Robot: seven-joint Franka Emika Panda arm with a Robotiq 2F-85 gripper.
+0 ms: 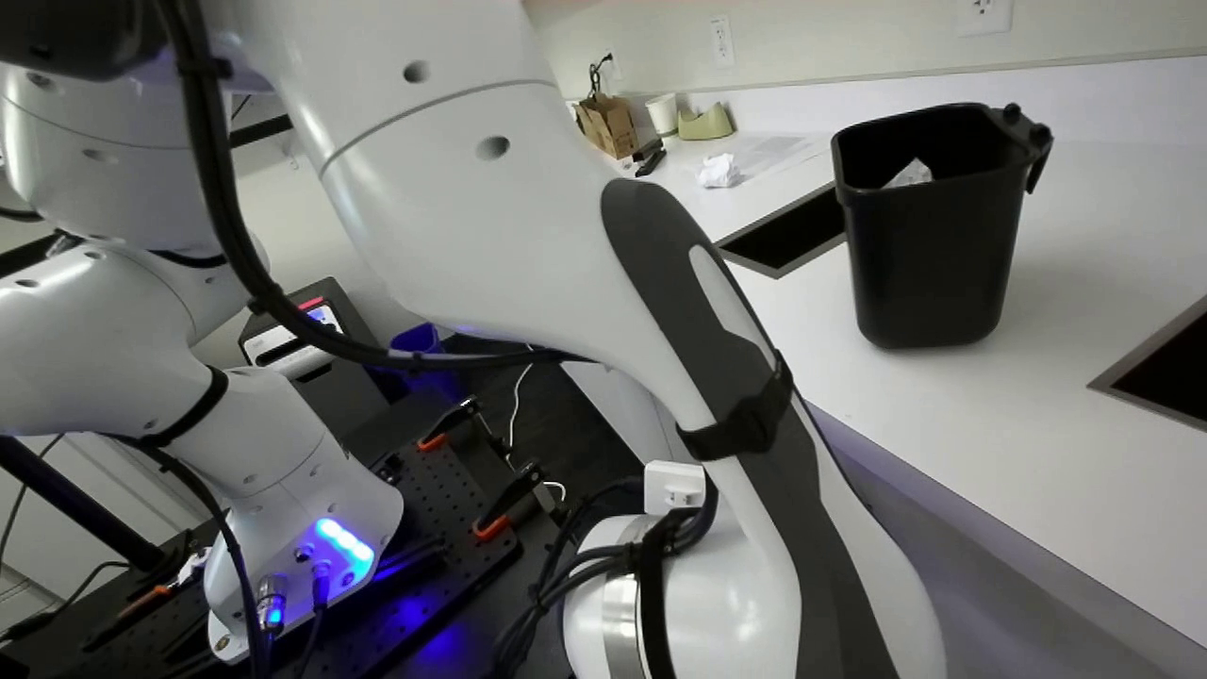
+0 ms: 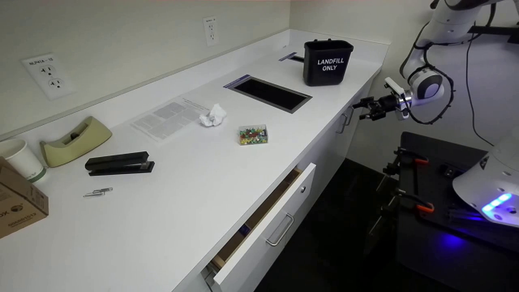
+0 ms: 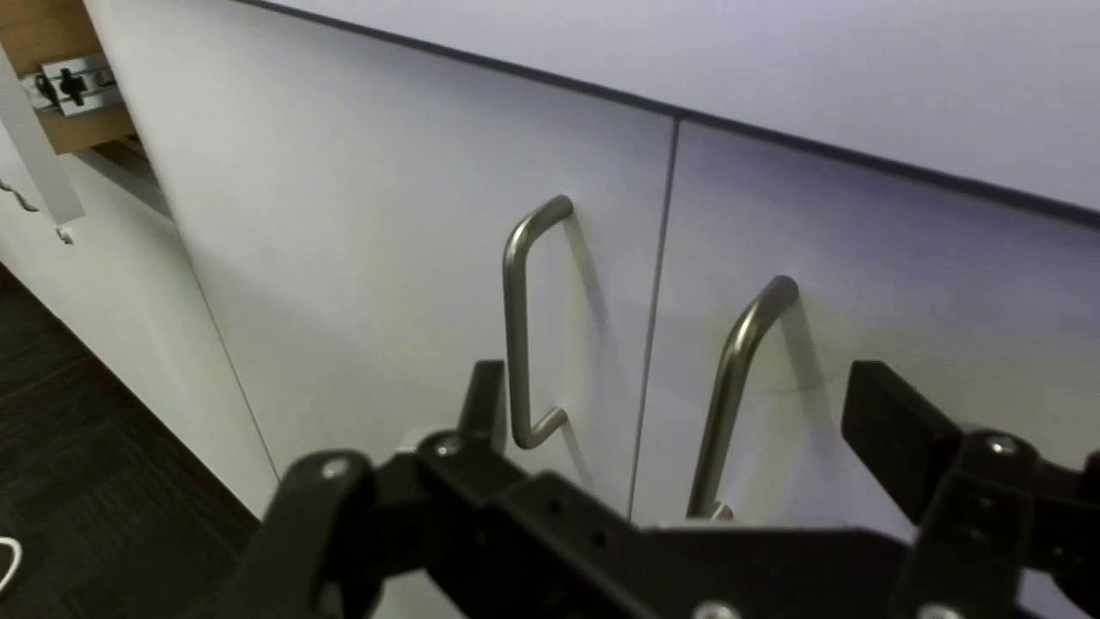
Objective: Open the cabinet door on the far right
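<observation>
With a wide-spread, empty tool (image 3: 679,370), poised near the handle (image 3: 726,391) of the far-right cabinet door (image 3: 954,258).

Probably spread so far for passing the fingers (image 3: 894,421) either side of that handle, set beside the seam (image 3: 656,301) and so likely suited to an outward pull, swinging right. Hard to judge for contact. In the wrist view, crowded by the neighbour handle (image 3: 516,327), showing just beside a fingertip (image 3: 485,391); perhaps best shifted right before squeezing, to avoid catching both. Leftward, past the neighbour door (image 3: 369,258), on to a pulled-out drawer (image 2: 253,255), well apart, so unlikely to hinder. Above, on to a black bin (image 2: 326,69), upright on the table (image 2: 182,211).
</observation>
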